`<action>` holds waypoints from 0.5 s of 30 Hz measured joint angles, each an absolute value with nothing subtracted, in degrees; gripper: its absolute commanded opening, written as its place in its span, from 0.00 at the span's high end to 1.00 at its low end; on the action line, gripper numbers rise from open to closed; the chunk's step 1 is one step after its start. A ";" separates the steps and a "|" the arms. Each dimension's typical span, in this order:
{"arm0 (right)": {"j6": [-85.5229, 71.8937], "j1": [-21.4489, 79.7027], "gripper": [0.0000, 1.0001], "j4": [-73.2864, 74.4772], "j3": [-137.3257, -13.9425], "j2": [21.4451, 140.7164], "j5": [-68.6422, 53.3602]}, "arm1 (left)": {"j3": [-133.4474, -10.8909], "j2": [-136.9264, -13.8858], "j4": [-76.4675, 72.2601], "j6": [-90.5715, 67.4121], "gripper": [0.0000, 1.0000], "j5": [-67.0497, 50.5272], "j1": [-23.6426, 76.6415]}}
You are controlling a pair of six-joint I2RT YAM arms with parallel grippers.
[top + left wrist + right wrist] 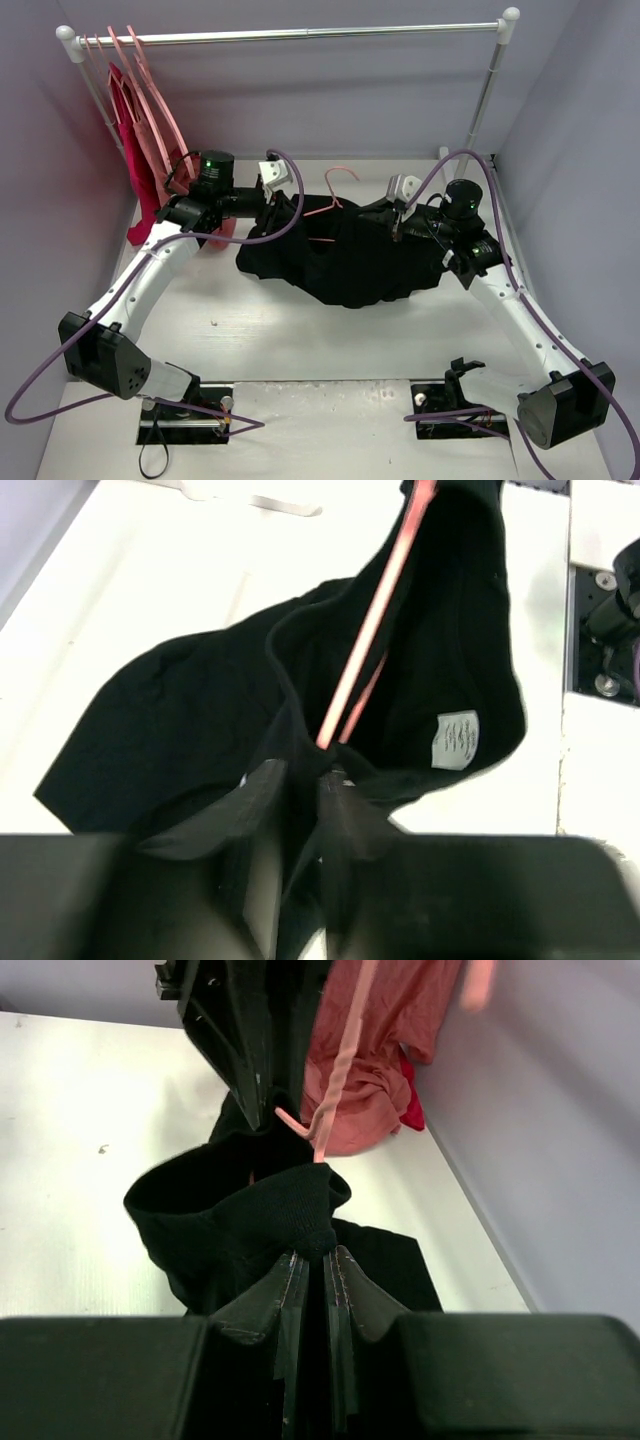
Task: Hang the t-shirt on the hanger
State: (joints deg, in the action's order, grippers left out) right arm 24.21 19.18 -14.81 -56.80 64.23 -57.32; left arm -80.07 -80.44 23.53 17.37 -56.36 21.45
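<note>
The black t-shirt (340, 258) hangs stretched between both grippers above the table, its lower part sagging onto it. My left gripper (277, 207) is shut on the shirt's left edge; in the left wrist view (305, 780) fabric is pinched between the fingers (262, 802). My right gripper (398, 217) is shut on a bunched fold of the shirt (250, 1215), seen in the right wrist view (318, 1255). The pale-pink hanger (333, 198) sits partly inside the shirt with its hook sticking out at the back. Its arm (375, 620) runs through the opening near the white label (455, 740).
A white garment rail (310, 35) spans the back. Pink hangers with a crimson garment (135, 160) and a rose garment (165, 140) hang at its left end; the rose cloth (385, 1050) reaches the table by the wall. The arms' base plates (185, 412) lie at the near edge.
</note>
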 measured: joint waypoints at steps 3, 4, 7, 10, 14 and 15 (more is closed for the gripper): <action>24.32 18.94 1.00 -15.29 -56.84 64.36 -56.23 | -80.07 -80.44 22.68 17.12 1.00 -56.45 21.78; 24.45 18.74 1.00 -15.27 -56.95 64.42 -55.72 | -80.07 -80.44 22.44 17.04 1.00 -56.47 21.82; 25.21 18.59 0.98 -14.70 -57.84 64.58 -54.63 | -79.90 -80.16 20.36 16.16 1.00 -55.20 22.09; 26.46 18.70 0.91 -13.39 -59.51 64.66 -52.62 | -79.83 -78.87 17.96 15.68 1.00 -53.28 22.33; 28.27 18.74 0.69 -10.61 -62.24 64.66 -49.28 | -79.83 -75.75 15.62 15.49 1.00 -49.60 22.87; 28.67 18.65 0.69 -10.11 -62.72 64.64 -48.42 | -79.83 -74.72 15.16 15.35 1.00 -48.86 22.87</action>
State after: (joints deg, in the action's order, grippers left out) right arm 28.67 18.65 -10.11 -62.72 64.64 -48.42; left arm -79.83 -74.72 15.16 15.35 -48.86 22.87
